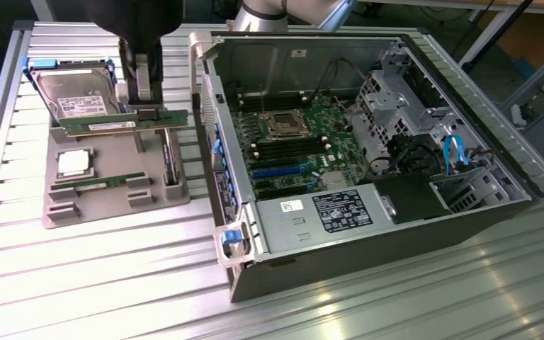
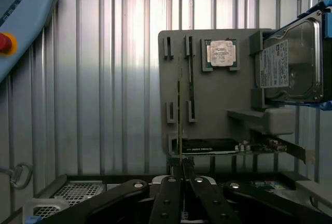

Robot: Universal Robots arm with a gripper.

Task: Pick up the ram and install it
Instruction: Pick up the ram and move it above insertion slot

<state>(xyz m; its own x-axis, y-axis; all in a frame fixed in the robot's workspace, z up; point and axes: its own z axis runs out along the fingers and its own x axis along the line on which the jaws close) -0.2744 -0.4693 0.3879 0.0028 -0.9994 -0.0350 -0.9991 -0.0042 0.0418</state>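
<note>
- The tray (image 1: 111,209) is on the table (image 1: 93,283), at the exterior view's left of the computer case (image 1: 348,262).
- The hard drive (image 1: 76,92) is on it, behind the CPU chip (image 1: 74,163).
- The ram (image 1: 102,125) is seemingly high above the tray.

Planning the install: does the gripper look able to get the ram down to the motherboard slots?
Probably yes: the case lies open-side up, nothing covers the slots, and the gripper is shut on the ram.

two ram sticks (image 1: 102,125), one hard drive (image 1: 76,92), one cpu chip (image 1: 74,163), one expansion card (image 2: 210,146) and one computer case (image 1: 348,258).
</note>
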